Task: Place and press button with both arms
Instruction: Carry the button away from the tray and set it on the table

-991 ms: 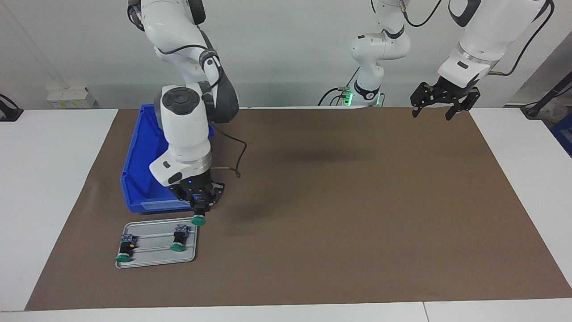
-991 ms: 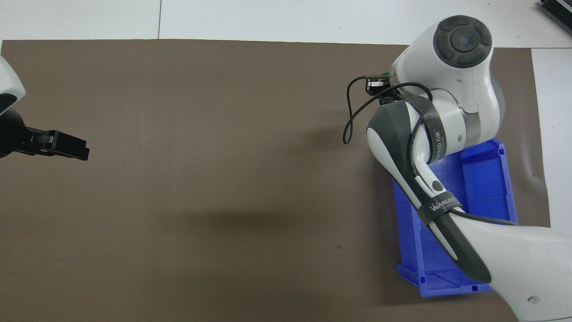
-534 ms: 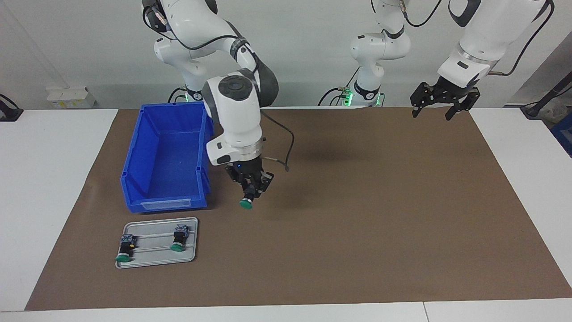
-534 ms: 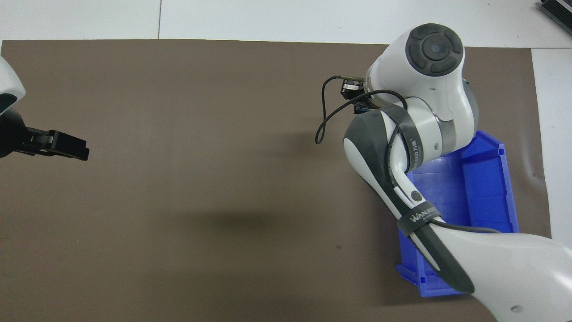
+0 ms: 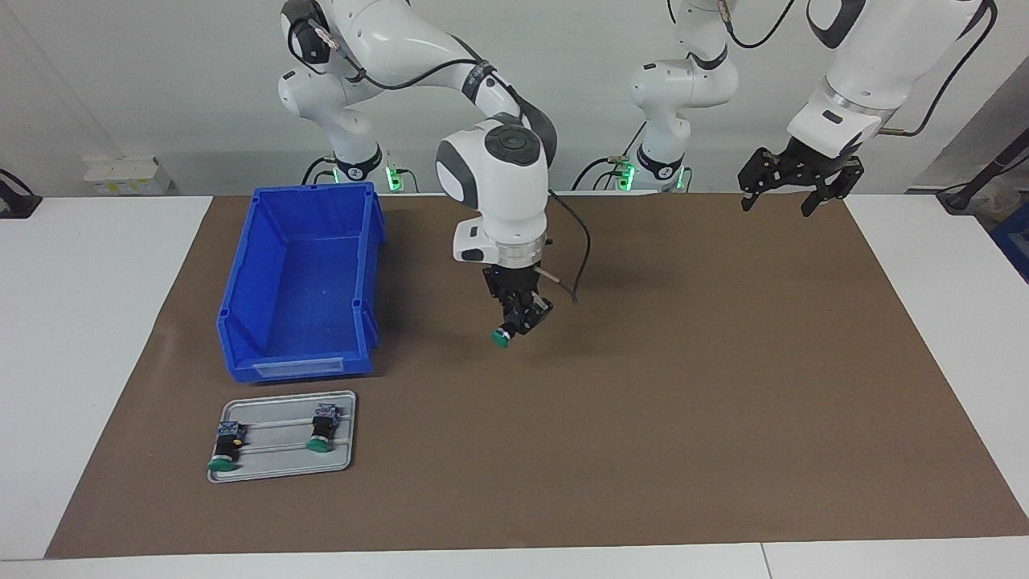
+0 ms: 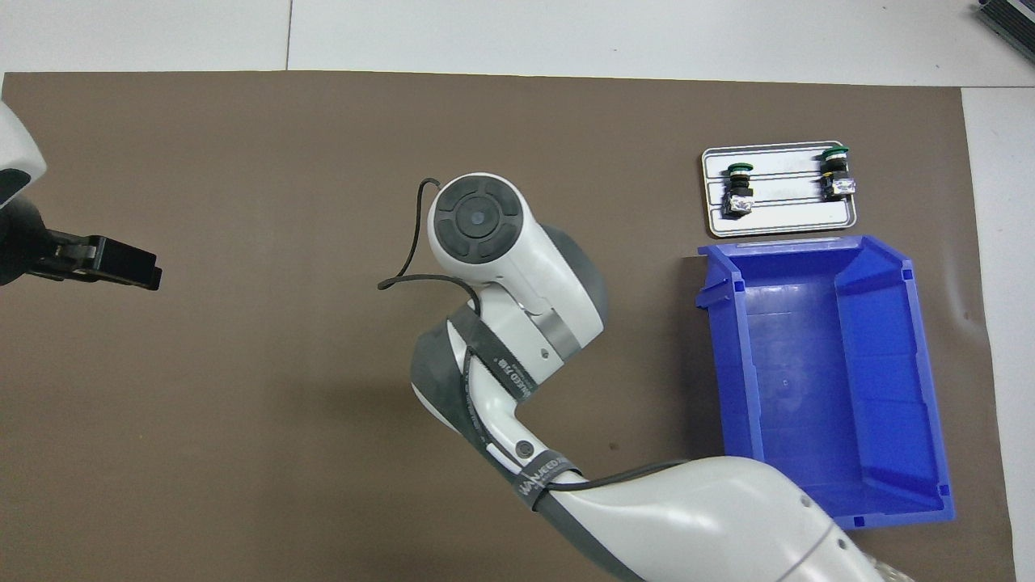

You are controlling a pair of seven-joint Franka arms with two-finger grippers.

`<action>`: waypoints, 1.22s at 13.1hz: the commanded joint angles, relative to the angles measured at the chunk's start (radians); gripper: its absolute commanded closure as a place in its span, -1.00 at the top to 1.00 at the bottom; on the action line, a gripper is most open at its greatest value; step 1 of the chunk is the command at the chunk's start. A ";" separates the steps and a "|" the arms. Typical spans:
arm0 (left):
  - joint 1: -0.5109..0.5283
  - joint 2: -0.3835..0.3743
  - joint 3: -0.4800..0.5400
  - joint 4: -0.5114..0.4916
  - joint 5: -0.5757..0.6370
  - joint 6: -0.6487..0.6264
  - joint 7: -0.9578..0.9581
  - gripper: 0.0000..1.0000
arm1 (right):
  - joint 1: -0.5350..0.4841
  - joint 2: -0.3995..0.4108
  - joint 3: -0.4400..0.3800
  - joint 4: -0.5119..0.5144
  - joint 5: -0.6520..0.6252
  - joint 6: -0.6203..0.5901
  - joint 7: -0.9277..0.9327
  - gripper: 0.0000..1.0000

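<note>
My right gripper (image 5: 520, 320) is shut on the button (image 5: 502, 338), whose green cap points down and toward the camera in the facing view. It hangs in the air over the middle of the brown mat (image 5: 683, 386), a short way above it. In the overhead view the right arm's wrist (image 6: 477, 220) hides the gripper and the button. My left gripper (image 5: 777, 204) is open and empty, and waits in the air over the mat's edge at the left arm's end; it also shows in the overhead view (image 6: 121, 265).
A blue bin (image 5: 297, 368) stands empty toward the right arm's end, also in the overhead view (image 6: 711, 356). Farther from the robots, a grey tray (image 5: 277, 470) holds two like buttons (image 5: 321, 430), one with a yellow spot (image 5: 227, 444).
My right arm has carried the button from beside the tray, past the blue bin, to over the middle of the mat. The left arm has not moved.
</note>
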 commanded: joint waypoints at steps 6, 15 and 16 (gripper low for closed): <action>0.009 -0.030 -0.006 -0.035 0.016 0.011 0.001 1.00 | 0.015 0.125 0.002 0.085 -0.004 0.019 0.307 -0.19; 0.009 -0.030 -0.004 -0.035 0.015 0.011 -0.001 1.00 | -0.217 -0.071 0.069 0.178 0.079 -0.362 -0.028 0.90; 0.009 -0.030 -0.006 -0.035 0.015 0.011 -0.007 1.00 | -0.266 -0.118 0.086 0.178 0.082 -0.439 -0.143 0.90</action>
